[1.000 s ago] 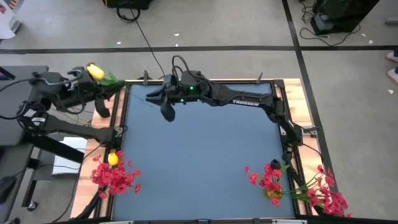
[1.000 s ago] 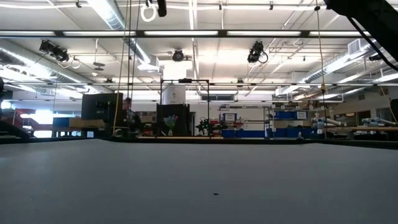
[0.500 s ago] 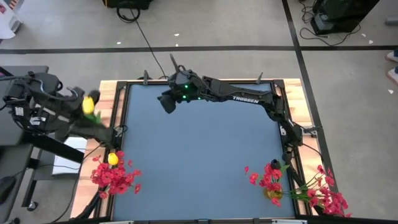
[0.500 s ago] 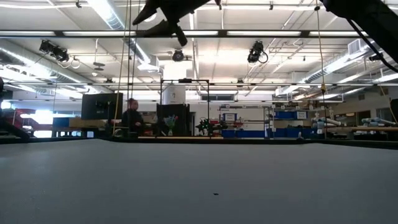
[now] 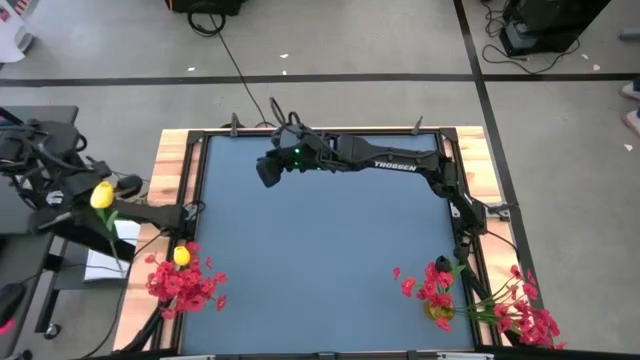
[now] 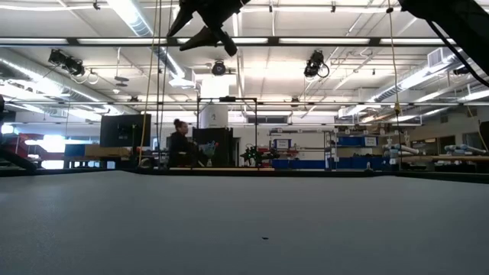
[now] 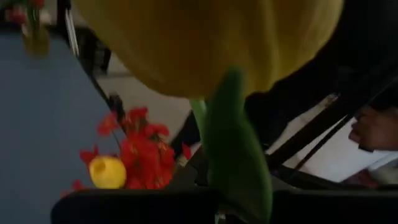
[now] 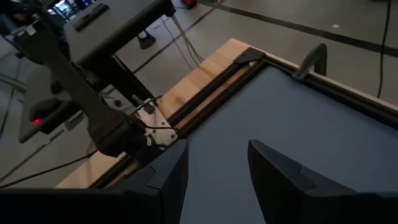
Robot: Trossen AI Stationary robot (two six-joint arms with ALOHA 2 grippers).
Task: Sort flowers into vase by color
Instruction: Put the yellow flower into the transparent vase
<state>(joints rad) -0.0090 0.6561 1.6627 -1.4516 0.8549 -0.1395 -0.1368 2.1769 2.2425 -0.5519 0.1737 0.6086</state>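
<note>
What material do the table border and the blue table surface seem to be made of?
The table border looks like pale unfinished wood: light planks with visible seams, also clear in the right wrist view. The blue surface appears to be a matte mat or fabric, showing no shine, though its exact material stays uncertain.

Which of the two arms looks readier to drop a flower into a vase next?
The left. Its gripper already holds a yellow tulip, off the table's left edge, near the left bunch of red blossoms. The right gripper hangs open and empty over the table's far side.
</note>
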